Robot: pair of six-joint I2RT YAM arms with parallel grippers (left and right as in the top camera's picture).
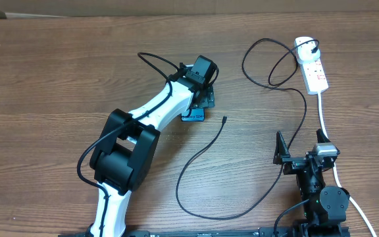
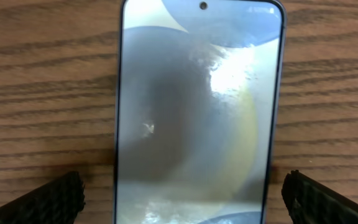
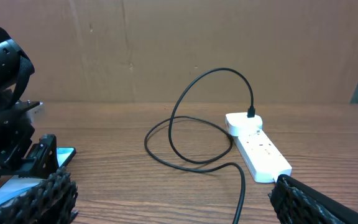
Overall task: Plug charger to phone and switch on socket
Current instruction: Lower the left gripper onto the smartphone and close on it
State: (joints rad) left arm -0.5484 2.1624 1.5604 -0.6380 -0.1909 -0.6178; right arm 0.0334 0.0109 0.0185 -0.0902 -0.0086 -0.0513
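The phone [image 2: 197, 112] lies flat on the wooden table with its light screen up. In the overhead view only its lower end [image 1: 193, 116] shows past my left gripper [image 1: 201, 99]. That gripper [image 2: 185, 208] is open, one finger on each side of the phone and neither touching it. The charger's black cable [image 1: 206, 148] runs from a plug [image 1: 315, 47] in the white socket [image 1: 313, 67] to a loose connector tip [image 1: 224, 119] right of the phone. My right gripper [image 1: 301, 150] hangs open and empty near the front right, facing the socket [image 3: 257, 149] and cable [image 3: 185, 118].
The socket's thick white cord [image 1: 324, 118] runs down the right side past my right arm. The cable makes a loop [image 1: 268, 62] left of the socket and a wide curve [image 1: 196, 197] toward the front edge. A brown wall [image 3: 179, 43] stands behind the table.
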